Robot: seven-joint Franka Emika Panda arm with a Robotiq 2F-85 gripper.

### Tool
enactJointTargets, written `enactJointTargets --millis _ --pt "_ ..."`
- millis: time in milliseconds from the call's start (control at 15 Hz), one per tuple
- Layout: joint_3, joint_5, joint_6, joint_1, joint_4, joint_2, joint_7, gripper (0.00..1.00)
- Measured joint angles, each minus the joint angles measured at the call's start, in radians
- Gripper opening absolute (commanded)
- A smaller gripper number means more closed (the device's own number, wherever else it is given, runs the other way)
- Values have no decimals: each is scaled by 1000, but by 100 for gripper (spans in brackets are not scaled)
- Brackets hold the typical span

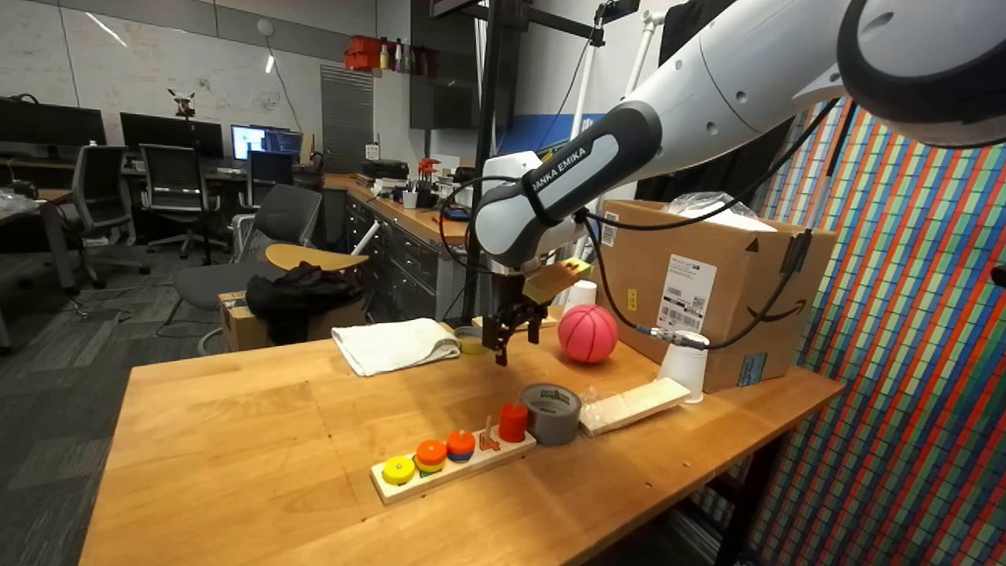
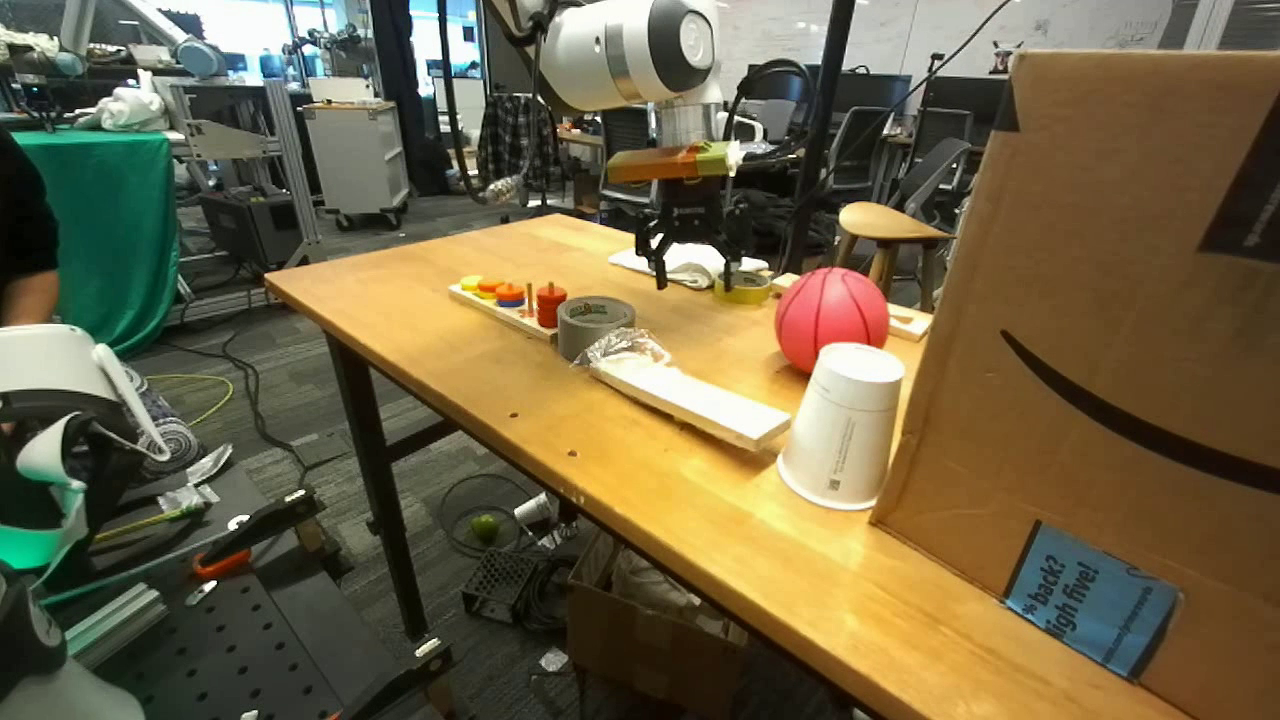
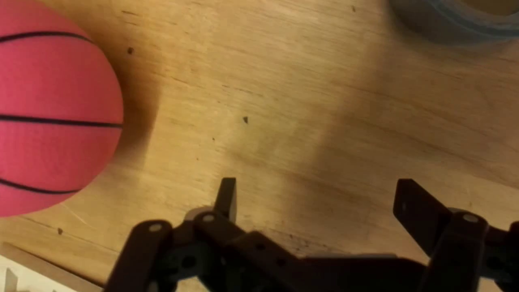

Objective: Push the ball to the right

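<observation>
The ball is pink with black seams, like a small basketball. It rests on the wooden table in both exterior views (image 1: 588,334) (image 2: 832,318). In the wrist view the ball (image 3: 52,109) fills the left edge, partly cut off. My gripper (image 1: 517,350) points down above the table beside the ball, apart from it. It also shows in an exterior view (image 2: 695,281) with its fingers spread. In the wrist view the gripper (image 3: 316,180) is open, with only table between its fingertips.
A cardboard box (image 1: 715,283) and a white cup (image 2: 845,425) stand near the ball. A grey tape roll (image 1: 552,413), a stacking toy (image 1: 452,464) and a wooden plank (image 2: 690,400) lie along one side. A white towel (image 1: 397,346) and yellow tape (image 2: 742,288) lie behind.
</observation>
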Motion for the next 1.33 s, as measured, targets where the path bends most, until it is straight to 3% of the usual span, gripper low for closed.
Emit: enactJointTargets --millis 733,1333 --pt "-145 -60 -23 -50 -2 8 29 100" --pt "-147 -160 -42 -9 -6 -43 72 100"
